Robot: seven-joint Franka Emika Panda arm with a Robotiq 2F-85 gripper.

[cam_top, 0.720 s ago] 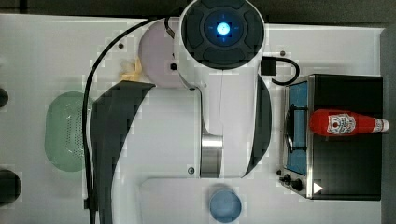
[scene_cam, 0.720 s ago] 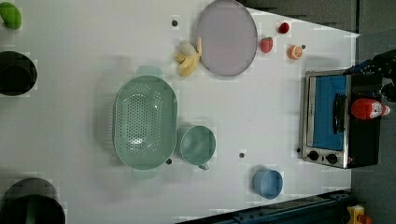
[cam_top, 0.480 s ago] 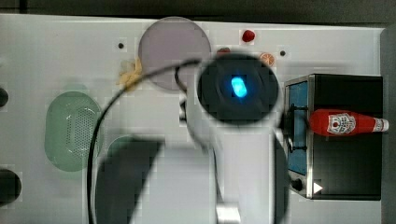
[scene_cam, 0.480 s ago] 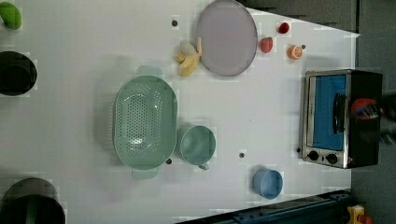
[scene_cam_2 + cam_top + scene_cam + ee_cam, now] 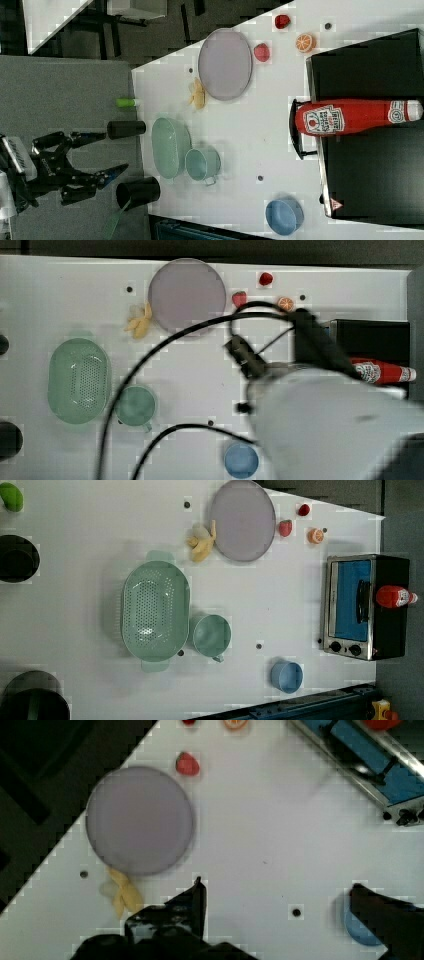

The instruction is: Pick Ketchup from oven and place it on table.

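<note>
The Ketchup (image 5: 350,117), a red bottle with a white label and cap, rests on the black top of the oven (image 5: 370,65), its base near the front edge above the handle. The Ketchup (image 5: 382,371) (image 5: 395,596) is partly covered by my arm in the top view. The oven (image 5: 367,607) (image 5: 372,335) stands at the white table's (image 5: 280,600) edge, door shut. My gripper (image 5: 116,150) hangs open, holding nothing, far from the oven in the right view. In the wrist view the gripper (image 5: 277,892) looks down on bare table, the oven (image 5: 365,750) at a corner.
On the table are a pale purple plate (image 5: 242,520), a banana (image 5: 202,542), a strawberry (image 5: 285,527), an orange slice (image 5: 315,535), a green colander (image 5: 155,610), a green cup (image 5: 212,636) and a blue bowl (image 5: 287,676). Black cups (image 5: 17,557) stand at the left view's left.
In the top view my arm has swung from the middle to the lower right and now covers part of the oven. The Ketchup has stayed on the oven.
</note>
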